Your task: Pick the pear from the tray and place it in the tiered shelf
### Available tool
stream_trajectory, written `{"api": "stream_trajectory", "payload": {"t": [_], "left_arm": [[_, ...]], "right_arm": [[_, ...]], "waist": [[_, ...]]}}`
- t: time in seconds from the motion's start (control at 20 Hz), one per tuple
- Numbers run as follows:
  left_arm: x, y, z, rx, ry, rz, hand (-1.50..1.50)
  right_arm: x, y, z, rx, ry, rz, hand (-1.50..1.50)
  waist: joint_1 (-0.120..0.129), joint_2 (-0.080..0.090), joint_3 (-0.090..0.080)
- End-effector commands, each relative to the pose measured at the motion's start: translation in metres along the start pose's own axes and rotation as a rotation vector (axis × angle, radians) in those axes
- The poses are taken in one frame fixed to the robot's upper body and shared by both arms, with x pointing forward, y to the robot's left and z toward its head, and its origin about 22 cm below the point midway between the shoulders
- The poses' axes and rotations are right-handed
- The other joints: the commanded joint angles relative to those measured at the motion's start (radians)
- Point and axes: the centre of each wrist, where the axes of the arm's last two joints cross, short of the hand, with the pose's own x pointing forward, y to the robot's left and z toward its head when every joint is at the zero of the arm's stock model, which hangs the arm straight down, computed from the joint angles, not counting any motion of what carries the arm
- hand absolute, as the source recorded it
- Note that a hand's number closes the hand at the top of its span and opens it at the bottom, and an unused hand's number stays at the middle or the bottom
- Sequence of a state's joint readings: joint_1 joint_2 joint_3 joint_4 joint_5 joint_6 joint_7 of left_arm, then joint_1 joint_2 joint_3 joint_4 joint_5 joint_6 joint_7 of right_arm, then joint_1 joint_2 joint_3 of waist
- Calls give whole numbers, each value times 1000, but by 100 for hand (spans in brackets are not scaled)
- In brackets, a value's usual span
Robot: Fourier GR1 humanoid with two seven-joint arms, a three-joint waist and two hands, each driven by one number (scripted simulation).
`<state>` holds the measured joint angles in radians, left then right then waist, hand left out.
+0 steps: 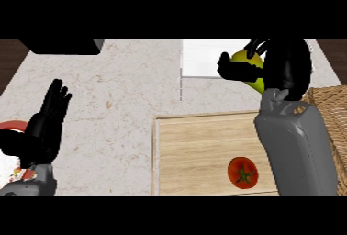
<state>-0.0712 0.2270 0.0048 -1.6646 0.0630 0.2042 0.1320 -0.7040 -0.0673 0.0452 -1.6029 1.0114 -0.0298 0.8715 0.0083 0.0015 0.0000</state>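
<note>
Grey forearm point(295, 151) rises to right robot hand point(281, 64) curled round smooth yellow pear point(245, 57).

Bare bench point(122, 87) stretches wide between the hands; only a tomato point(243, 172) sits on the tray point(196, 151), wicker basket point(332, 110) flanking right.

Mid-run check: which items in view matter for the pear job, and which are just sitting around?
Job:
pear, held in the right hand
wooden tray
white shelf

Lying about:
tomato on the tray
wicker basket at right
left hand, resting open
</note>
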Motion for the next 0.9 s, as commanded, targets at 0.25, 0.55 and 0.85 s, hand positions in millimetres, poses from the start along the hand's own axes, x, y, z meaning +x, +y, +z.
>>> {"api": "stream_trajectory", "payload": {"t": [0.25, 0.55, 0.85], "left_arm": [[9, -10, 16, -15, 10, 9, 0], [11, -7, 5, -14, 10, 1, 0], [12, -1, -2, -19, 6, 8, 0]], "right_arm": [[-34, 40, -47, -52, -12, -37, 150], [-33, 54, -75, -20, -35, -7, 150], [-57, 77, -85, -40, 77, -160, -150]], "waist": [[6, 0, 0], [5, 1, 0], [8, 3, 0]]}}
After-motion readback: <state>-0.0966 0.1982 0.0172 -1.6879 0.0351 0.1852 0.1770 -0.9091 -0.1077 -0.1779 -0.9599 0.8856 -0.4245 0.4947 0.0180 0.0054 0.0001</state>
